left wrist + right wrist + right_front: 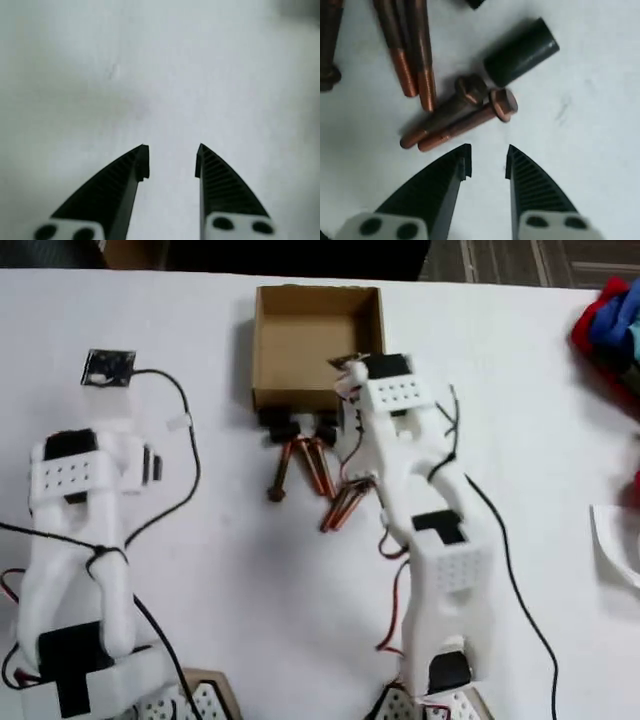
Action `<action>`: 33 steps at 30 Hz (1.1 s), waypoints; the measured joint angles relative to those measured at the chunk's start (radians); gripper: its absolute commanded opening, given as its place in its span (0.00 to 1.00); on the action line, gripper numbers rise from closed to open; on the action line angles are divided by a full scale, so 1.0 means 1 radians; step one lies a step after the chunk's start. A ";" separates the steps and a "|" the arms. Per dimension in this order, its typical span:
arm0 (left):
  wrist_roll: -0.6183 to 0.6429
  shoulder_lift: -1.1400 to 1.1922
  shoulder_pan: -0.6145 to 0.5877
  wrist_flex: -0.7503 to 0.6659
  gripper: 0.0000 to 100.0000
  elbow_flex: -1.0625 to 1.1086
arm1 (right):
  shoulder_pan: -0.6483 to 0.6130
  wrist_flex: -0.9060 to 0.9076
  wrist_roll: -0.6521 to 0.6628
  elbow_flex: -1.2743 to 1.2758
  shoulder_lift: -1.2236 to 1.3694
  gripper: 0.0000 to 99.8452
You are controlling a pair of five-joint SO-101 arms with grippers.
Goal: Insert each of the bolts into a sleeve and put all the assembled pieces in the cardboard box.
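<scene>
Jaws stood apart on left gripper [171, 160] and right gripper [487, 162]; the touching bolts [462, 125] mid-frame risked being pinched together.

Flat white tabletop [230, 540], grey striped carpet floor [520, 260] beyond its far edge, crumpled red-and-blue fabric bundle [608, 325] at its right edge.

At least five copper bolts [470, 117] lying loose, overlapping shafts making the count unsure, at least two black sleeves [521, 50] showing beside them, one cardboard box [315, 345] sitting open, two white robot arms [70, 500] standing side by side.
</scene>
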 measured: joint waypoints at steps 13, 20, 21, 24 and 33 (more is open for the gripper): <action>0.051 0.003 0.184 -0.216 0.17 0.135 | -0.015 -0.005 -0.106 -0.328 0.193 0.11; 0.104 0.003 0.170 -0.216 0.17 0.135 | -0.014 -0.003 -0.018 -0.410 0.199 0.11; 0.109 0.003 0.166 -0.216 0.17 0.135 | -0.014 -0.003 -0.018 -0.410 0.201 0.11; 0.118 0.003 0.161 -0.216 0.17 0.135 | -0.014 -0.017 -0.015 -0.410 0.201 0.11; 0.121 0.003 0.153 -0.216 0.17 0.135 | 0.037 -0.078 -0.238 -0.410 0.232 0.11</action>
